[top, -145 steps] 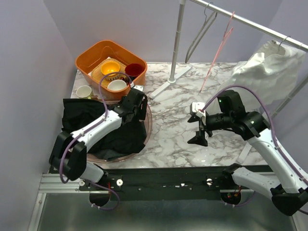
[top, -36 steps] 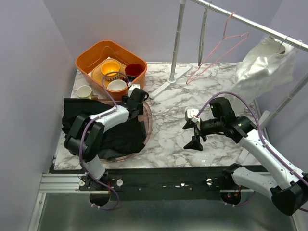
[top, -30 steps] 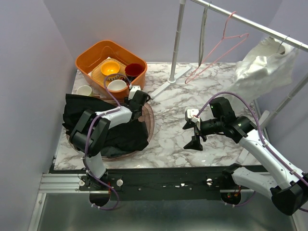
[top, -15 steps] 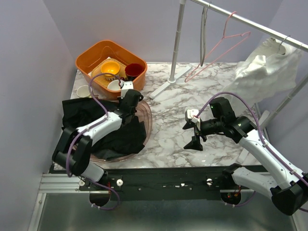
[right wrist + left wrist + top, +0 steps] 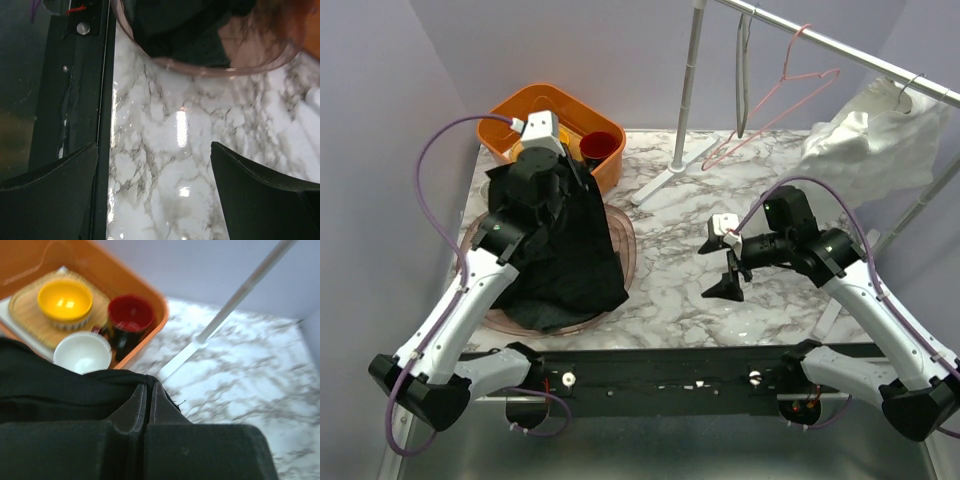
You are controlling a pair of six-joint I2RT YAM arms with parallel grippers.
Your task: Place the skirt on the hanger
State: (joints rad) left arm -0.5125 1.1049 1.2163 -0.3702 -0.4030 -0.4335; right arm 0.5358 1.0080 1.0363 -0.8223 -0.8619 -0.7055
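Note:
The black skirt (image 5: 565, 255) hangs from my left gripper (image 5: 552, 180), lifted high above the clear pinkish basin (image 5: 626, 248), with its lower part still lying in the basin. In the left wrist view the left gripper (image 5: 148, 390) is shut on a fold of the skirt (image 5: 60, 387). A pink hanger (image 5: 775, 100) and a grey hanger (image 5: 744, 70) hang empty on the rail at the back right. My right gripper (image 5: 722, 266) hovers open over the table's middle, apart from the skirt. Its wrist view shows the right gripper (image 5: 155, 195) wide open above bare marble.
An orange bin (image 5: 500, 110) with a red cup (image 5: 601, 145) stands at the back left; the left wrist view shows its yellow bowl (image 5: 65, 301) and white cup (image 5: 82, 352). The rail's upright post (image 5: 686, 85) rises at the back. A white garment (image 5: 875, 140) hangs at the right.
My left gripper has shut on the skirt and risen up and back toward the orange bin, pulling the skirt up out of the basin. The right arm shifted only slightly.

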